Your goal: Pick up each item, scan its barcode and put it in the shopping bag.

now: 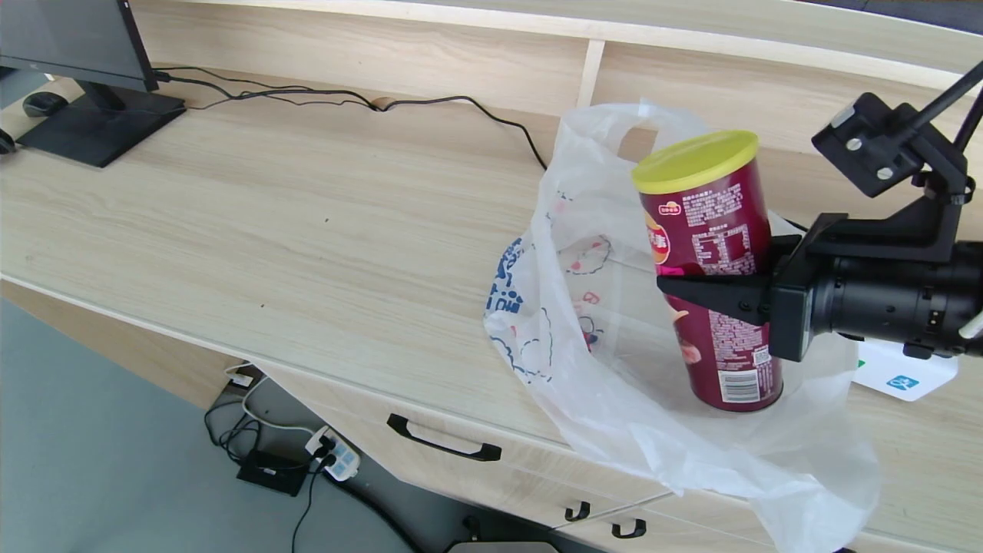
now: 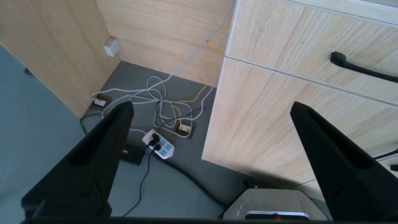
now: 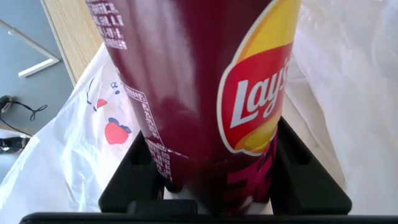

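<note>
Clamped upright in the right hand (image 1: 695, 296), the crisp can (image 1: 710, 223) is best eased toward nine o'clock into the mouth of the shopping bag (image 1: 572, 322) before release.

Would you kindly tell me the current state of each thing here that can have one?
chip can: upright, lidded, gripped by the right hand over the shopping bag.
right hand: shut on the chip can.
left hand: open, empty.
shopping bag: open, crumpled at the counter edge.
drawer: shut.
</note>
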Robot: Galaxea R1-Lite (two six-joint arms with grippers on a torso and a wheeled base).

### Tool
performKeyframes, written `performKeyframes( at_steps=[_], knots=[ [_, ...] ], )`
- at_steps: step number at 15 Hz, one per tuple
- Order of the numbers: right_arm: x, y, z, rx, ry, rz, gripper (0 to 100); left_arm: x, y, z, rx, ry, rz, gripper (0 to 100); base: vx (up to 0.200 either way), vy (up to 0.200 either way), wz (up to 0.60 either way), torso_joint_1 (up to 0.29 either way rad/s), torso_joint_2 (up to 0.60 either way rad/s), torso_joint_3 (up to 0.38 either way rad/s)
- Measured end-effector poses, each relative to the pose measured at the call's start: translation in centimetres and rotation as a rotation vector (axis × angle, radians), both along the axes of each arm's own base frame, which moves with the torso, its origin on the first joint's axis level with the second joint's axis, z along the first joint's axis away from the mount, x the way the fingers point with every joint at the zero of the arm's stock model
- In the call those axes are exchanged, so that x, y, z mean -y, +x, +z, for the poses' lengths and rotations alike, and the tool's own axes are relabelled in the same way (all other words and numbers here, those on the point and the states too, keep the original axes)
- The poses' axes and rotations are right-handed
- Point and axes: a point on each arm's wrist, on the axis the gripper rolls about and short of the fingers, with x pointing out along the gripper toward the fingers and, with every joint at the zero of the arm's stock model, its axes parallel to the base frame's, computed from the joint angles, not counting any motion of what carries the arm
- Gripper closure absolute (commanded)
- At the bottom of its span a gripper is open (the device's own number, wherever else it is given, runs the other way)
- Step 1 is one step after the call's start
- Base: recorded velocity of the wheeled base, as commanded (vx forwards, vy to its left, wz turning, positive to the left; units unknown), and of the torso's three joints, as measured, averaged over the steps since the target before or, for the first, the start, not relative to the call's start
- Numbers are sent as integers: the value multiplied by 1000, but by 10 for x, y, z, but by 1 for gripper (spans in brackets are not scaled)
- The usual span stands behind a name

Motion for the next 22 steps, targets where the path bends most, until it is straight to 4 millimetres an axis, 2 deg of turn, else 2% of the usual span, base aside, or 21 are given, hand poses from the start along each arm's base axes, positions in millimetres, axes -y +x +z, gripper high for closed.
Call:
performKeyframes(
  at_steps=[5, 7, 13, 14, 22],
  knots=[
    [-3, 6, -7, -32, -51, 19, 100, 0, 0, 0, 0, 1, 0, 0, 0, 0, 0, 0, 0, 0],
    [-1, 4, -11, -81, -125, 34, 100, 0, 0, 0, 0, 1, 0, 0, 0, 0, 0, 0, 0, 0],
    [-6, 12, 3, -68, -142, 37, 100, 0, 0, 0, 0, 2, 0, 0, 0, 0, 0, 0, 0, 0],
    [-6, 14, 3, -68, -141, 36, 0, 0, 0, 0, 0, 2, 0, 0, 0, 0, 0, 0, 0, 0],
    [-8, 17, -1, -80, -146, 35, 0, 0, 0, 0, 2, 2, 0, 0, 0, 0, 0, 0, 0, 0]
  ],
)
